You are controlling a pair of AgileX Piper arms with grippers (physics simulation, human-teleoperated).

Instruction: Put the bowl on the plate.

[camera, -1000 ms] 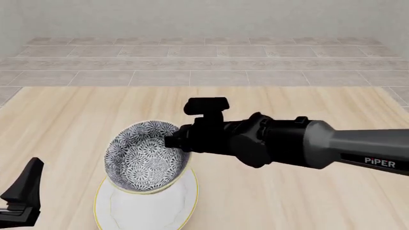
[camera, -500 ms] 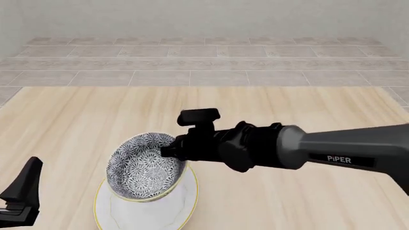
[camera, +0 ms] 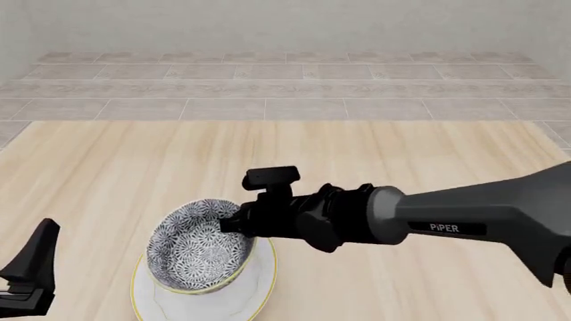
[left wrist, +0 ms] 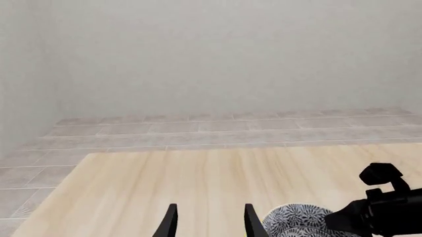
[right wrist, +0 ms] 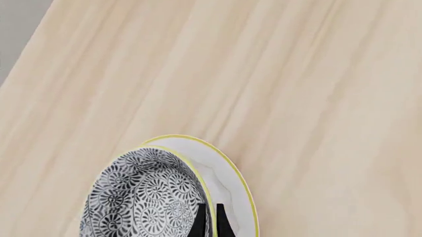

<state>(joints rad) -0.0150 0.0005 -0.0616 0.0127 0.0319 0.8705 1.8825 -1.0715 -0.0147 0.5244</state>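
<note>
Your left hand [camera: 27, 271] is idling open at the near left. Your right hand [camera: 234, 221] is pinching the bowl [camera: 198, 246] by its right rim, tilted over the plate [camera: 254, 291]; letting go crooked risks it tipping onto the desk [camera: 402, 154].

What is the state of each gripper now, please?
Left gripper: open, holding nothing.
Right gripper: shut on the rim of the round grey-and-white floral bowl, above the white yellow-rimmed plate.
</note>
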